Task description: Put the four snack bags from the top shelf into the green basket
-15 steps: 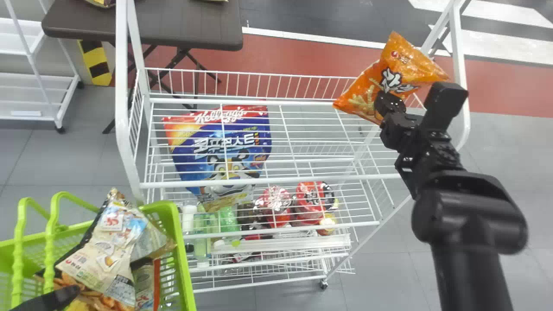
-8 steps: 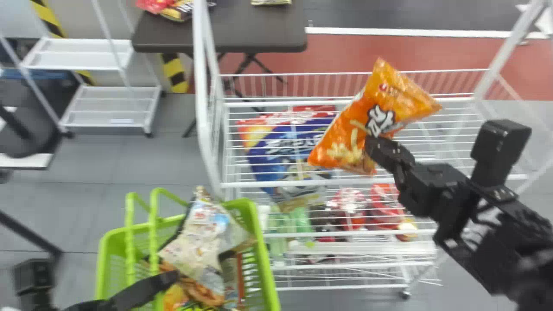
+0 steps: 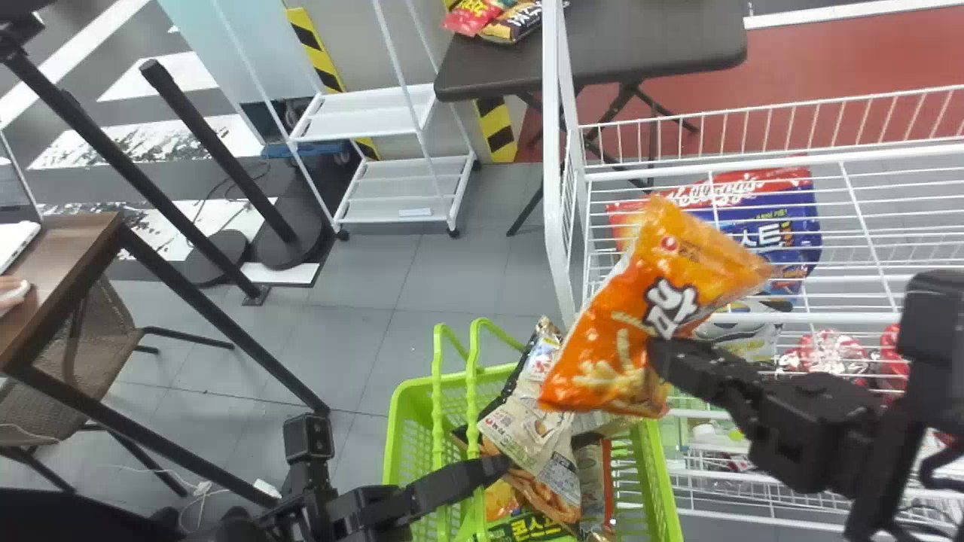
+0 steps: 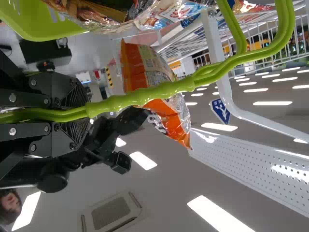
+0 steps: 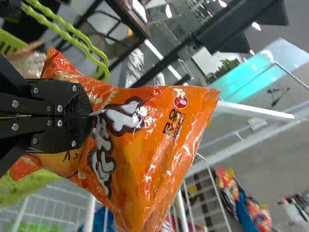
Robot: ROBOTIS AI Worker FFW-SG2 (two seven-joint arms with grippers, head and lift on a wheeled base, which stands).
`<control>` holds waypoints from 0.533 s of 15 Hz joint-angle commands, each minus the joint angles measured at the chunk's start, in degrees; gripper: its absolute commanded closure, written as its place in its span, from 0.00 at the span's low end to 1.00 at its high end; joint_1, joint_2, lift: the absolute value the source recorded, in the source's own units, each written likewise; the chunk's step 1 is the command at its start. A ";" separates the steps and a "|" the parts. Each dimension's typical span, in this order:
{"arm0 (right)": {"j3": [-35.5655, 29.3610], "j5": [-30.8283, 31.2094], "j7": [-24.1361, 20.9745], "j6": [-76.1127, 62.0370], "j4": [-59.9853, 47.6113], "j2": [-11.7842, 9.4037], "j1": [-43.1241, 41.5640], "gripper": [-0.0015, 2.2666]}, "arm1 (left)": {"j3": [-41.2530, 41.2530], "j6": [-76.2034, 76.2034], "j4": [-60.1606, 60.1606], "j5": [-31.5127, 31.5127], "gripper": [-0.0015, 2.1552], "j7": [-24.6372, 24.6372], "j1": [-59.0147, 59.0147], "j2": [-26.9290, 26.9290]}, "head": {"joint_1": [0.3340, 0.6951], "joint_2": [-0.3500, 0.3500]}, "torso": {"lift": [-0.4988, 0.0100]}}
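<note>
We've got the right gripper pinched tight on the orange snack bag, held up hiding some green basket rim; left gripper clamps the handle, basket's near end cut off.

The snack bag is glossy, creased plastic.

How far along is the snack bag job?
Not done yet: several bags, including a beige one, lie in the green basket; they overlap, so no firm count.
In hand: orange bag, gripped by the right gripper; left gripper holds the basket handle.
Left: lower and release the orange bag. Can't tell if it's the fourth.
</note>
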 commanded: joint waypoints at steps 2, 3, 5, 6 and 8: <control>3.25 -7.05 2.17 1.54 11.13 0.27 -4.63 0.99 | -1.11 0.18 -0.18 -0.09 1.00 -0.57 -0.31 0.00 | 1.00 1.00 | 0.98; 4.39 -10.13 2.88 1.19 15.88 0.27 -6.48 0.99 | -1.46 0.18 -0.35 0.00 1.00 -0.57 -0.31 0.00 | 1.00 1.00 | 0.98; 5.98 -13.99 4.63 1.19 23.53 0.62 -9.73 0.99 | -1.81 0.35 -0.44 0.00 1.00 -0.57 -0.39 0.00 | 1.00 1.00 | 0.98; 7.03 -14.17 4.99 1.37 26.16 0.98 -11.31 0.99 | -1.90 0.35 -0.44 0.00 1.00 -0.57 -0.39 0.00 | 1.00 1.00 | 0.98; 7.82 -15.05 5.78 2.25 29.68 1.77 -13.68 0.99 | -2.25 0.53 -0.61 0.00 1.00 -0.57 -0.39 0.00 | 1.00 1.00 | 0.98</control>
